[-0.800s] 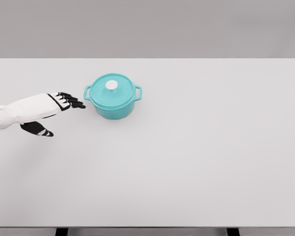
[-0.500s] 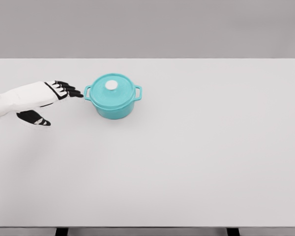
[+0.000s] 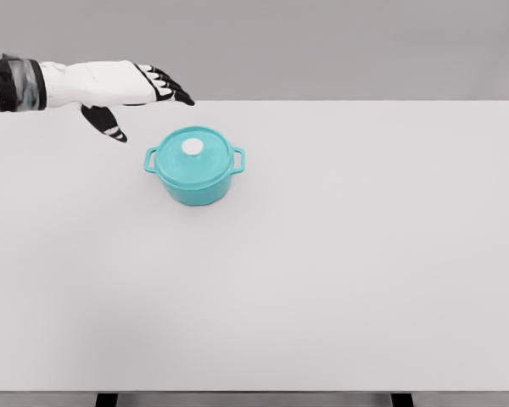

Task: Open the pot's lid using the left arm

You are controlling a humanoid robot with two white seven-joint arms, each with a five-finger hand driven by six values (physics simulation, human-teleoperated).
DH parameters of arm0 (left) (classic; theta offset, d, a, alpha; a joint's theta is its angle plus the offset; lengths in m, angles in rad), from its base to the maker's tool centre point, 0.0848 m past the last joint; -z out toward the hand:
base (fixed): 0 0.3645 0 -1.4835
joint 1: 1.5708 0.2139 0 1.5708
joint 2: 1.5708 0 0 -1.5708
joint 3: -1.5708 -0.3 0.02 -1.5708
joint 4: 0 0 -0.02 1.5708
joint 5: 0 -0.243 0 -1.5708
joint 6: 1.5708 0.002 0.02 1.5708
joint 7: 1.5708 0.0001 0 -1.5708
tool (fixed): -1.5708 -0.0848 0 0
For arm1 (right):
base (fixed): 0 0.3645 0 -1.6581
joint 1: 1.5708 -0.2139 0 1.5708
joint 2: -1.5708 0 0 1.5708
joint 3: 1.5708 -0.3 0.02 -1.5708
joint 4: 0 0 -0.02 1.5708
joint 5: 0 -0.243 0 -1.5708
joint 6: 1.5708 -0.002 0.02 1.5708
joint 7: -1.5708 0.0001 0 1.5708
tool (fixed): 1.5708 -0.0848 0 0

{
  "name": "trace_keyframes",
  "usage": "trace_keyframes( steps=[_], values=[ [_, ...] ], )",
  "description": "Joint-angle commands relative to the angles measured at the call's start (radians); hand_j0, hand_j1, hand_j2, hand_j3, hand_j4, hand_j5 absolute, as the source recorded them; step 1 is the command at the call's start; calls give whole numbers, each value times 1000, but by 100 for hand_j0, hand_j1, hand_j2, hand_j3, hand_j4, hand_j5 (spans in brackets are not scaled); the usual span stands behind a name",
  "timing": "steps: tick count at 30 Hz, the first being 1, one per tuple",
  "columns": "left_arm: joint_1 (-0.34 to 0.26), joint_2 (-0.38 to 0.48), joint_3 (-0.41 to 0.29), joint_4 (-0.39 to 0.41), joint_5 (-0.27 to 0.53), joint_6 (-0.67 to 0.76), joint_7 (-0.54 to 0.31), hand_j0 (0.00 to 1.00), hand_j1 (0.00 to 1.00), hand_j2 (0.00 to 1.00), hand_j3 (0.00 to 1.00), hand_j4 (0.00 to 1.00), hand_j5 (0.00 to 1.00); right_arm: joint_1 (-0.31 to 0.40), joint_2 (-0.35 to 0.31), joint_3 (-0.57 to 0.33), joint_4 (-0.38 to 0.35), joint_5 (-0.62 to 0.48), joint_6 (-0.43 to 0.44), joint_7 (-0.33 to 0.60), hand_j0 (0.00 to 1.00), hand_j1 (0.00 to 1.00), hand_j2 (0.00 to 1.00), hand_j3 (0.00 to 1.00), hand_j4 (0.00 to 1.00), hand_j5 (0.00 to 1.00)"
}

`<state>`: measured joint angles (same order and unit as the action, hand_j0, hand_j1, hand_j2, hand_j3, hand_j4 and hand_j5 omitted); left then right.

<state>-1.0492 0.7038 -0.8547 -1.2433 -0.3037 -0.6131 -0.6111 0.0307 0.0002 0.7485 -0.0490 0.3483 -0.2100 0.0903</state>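
A white table (image 3: 365, 280) carries a teal pot (image 3: 195, 167) left of centre, lid (image 3: 193, 155) on and white knob (image 3: 192, 147) uppermost. At the pot's eleven o'clock, the left hand (image 3: 127, 89) hovers raised, fingers spread and empty, apparently positioned to descend on the knob.

Head view, looking down and forward.
One camera takes in the whole tabletop (image 3: 339, 280) from some way back, far edge toward 12 o'clock.

Teal pot (image 3: 195, 176), lid (image 3: 192, 155) on, upright
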Motion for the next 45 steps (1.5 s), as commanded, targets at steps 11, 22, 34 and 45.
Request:
trace_keyframes(
  steps=[11,22,34,45],
  values=[
    [-28,-161,-66,71,-121,2,0,99,99,99,99,99,99,0,0,0,0,0,0,0,100,100,100,100,100,100],
    [-18,-156,-76,76,-123,2,0,93,93,93,93,93,93,0,0,0,0,0,0,0,100,100,100,100,100,100],
    [-17,-161,-104,104,-157,2,0,82,82,82,82,82,82,0,0,0,0,0,0,0,100,100,100,100,100,100],
    [-17,-170,-121,104,-158,2,0,73,73,73,73,73,73,0,0,0,0,0,0,0,100,100,100,100,100,100]
  ],
)
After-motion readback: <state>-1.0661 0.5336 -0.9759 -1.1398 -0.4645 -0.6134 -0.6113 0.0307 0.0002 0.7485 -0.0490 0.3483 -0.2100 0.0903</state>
